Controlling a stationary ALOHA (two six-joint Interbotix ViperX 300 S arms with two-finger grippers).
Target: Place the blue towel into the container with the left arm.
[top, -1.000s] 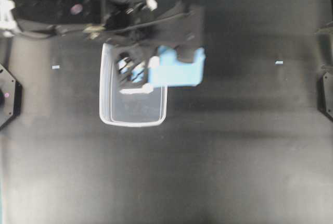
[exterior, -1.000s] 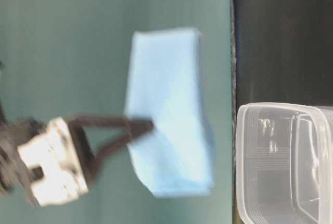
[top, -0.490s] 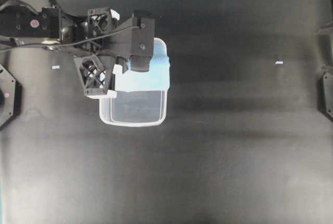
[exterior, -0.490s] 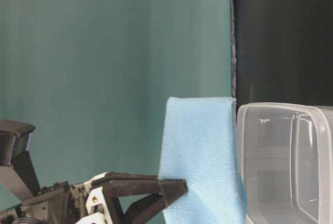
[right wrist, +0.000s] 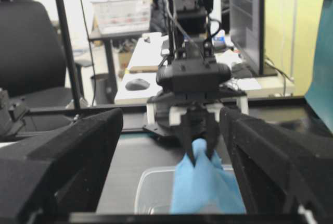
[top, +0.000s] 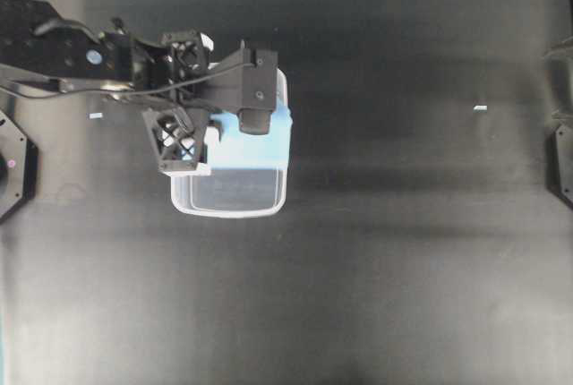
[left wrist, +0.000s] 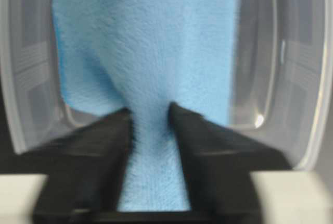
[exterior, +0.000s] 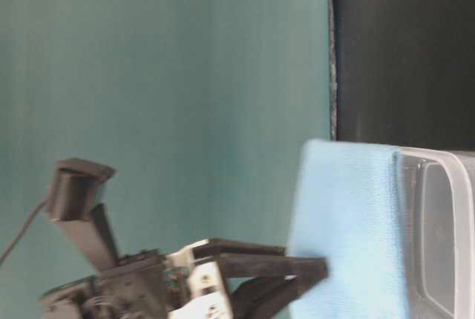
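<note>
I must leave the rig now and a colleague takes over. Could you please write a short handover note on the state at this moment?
Left gripper: shut on the blue towel, holding it over the container.
Right gripper: open, holding nothing, away from the work.
Towel: hanging from the fingers, lower part already inside the tub in the left wrist view. Whether it touches the base cannot be told.
Container: upright on the table, at the left of the overhead view.
Done: towel picked up and brought to the tub.
Left: lower it in, release, withdraw the left arm.

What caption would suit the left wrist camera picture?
The left tool pinches the blue towel and hangs it into the clear container.
</note>
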